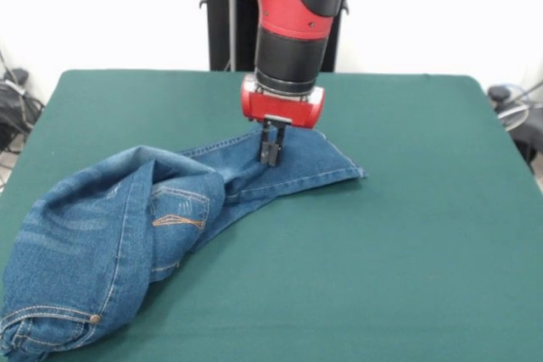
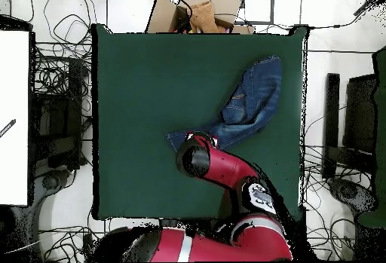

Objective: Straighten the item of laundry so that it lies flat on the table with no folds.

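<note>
A small pair of blue jeans (image 1: pixel 127 235) lies crumpled on the green table (image 1: pixel 407 226), its waist bunched and folded over to one side of the fingers. One leg stretches out flat beneath them. The gripper (image 1: pixel 270 152) points straight down, its fingers clenched on the denim of that leg.

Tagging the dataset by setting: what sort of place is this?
Probably a robotics lab: a large table covered in dark green cloth, tangled cables on the pale floor, and a red and black robot arm over small blue denim jeans.
</note>
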{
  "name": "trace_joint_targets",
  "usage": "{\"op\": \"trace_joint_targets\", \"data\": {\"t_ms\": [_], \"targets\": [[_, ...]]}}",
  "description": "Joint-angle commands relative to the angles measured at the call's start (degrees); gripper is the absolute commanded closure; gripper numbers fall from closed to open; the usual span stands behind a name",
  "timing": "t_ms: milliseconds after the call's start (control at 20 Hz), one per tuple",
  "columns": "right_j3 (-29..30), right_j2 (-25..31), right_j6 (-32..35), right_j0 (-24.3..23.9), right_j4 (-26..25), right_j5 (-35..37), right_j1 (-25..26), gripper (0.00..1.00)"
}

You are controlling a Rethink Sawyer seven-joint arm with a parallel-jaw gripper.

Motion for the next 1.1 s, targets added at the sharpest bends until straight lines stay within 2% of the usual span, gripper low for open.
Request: {"op": "trace_joint_targets", "data": {"t_ms": [50, 350, 400, 750, 1100], "targets": [[2.97, 3.80, 15.98, -0.25, 2.80, -2.91, 0.01, 1.00], [2.36, 3.48, 14.95, -0.88, 3.34, -0.63, -0.06, 1.00], [2.24, 3.51, 14.81, -0.96, 3.33, -0.40, -0.06, 0.00], [2.64, 4.16, 14.83, -1.63, 3.09, -0.57, 0.10, 0.00], [3.70, 4.55, 16.92, -0.04, 4.52, -1.98, 0.57, 0.00]]}}
